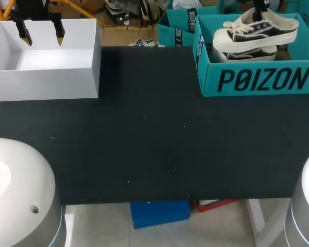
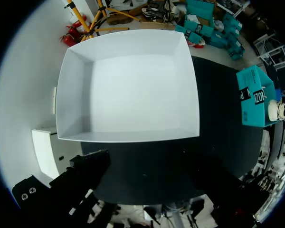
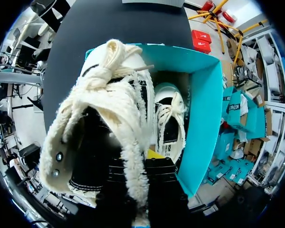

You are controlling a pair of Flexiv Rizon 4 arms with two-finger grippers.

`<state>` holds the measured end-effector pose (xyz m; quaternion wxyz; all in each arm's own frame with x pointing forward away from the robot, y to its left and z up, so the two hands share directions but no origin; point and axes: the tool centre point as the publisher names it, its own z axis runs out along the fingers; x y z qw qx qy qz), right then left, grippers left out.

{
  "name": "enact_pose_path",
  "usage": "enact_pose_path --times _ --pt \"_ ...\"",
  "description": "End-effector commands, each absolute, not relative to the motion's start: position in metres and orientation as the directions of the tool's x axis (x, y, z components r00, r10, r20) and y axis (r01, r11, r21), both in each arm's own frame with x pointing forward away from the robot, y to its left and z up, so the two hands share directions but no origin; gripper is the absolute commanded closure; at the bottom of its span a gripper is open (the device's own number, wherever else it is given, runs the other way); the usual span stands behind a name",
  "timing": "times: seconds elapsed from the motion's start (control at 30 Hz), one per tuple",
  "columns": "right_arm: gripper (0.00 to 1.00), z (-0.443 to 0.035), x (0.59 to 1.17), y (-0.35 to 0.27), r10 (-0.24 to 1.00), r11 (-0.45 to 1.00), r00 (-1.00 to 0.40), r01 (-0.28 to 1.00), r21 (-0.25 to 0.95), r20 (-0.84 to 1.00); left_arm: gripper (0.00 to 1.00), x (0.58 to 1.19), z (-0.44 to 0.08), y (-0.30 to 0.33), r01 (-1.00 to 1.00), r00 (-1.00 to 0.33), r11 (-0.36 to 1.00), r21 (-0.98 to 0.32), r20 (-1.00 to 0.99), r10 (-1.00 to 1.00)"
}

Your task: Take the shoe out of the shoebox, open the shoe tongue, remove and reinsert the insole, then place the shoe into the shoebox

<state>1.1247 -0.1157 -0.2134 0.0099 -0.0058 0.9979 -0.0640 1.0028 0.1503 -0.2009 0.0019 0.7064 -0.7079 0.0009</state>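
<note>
Right tool clamped on fleecy rim of shoe; shoe held just above teal shoebox at far right of counter. Second shoe lies inside the shoebox, under it. Left tool wide, holding nothing, over white box at far left

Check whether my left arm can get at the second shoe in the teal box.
Probably not: the left gripper hangs over the white box across the table, and the right gripper holds the lifted shoe just above that second shoe.
</note>
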Motion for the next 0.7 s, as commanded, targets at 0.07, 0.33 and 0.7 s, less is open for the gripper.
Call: enact_pose_path --times 0.07,0.33,0.7 --pt "1.0 -0.157 1.067 -0.078 -0.019 0.983 -0.995 -0.001 -0.182 -0.099 0.0 1.002 -0.2 0.15 -1.0 -0.001 0.001 0.003 0.002 -1.0" --pt "1.0 -0.15 1.0 -0.022 -0.004 0.987 -0.99 0.019 -0.16 -0.142 0.0 1.002 -0.2 0.15 -1.0 -0.001 0.001 0.003 0.002 -1.0" --pt "1.0 -0.184 0.943 0.077 0.025 0.992 -0.981 0.048 -0.116 -0.194 0.0 1.002 -0.2 0.15 -1.0 -0.001 0.001 0.003 0.002 -1.0"
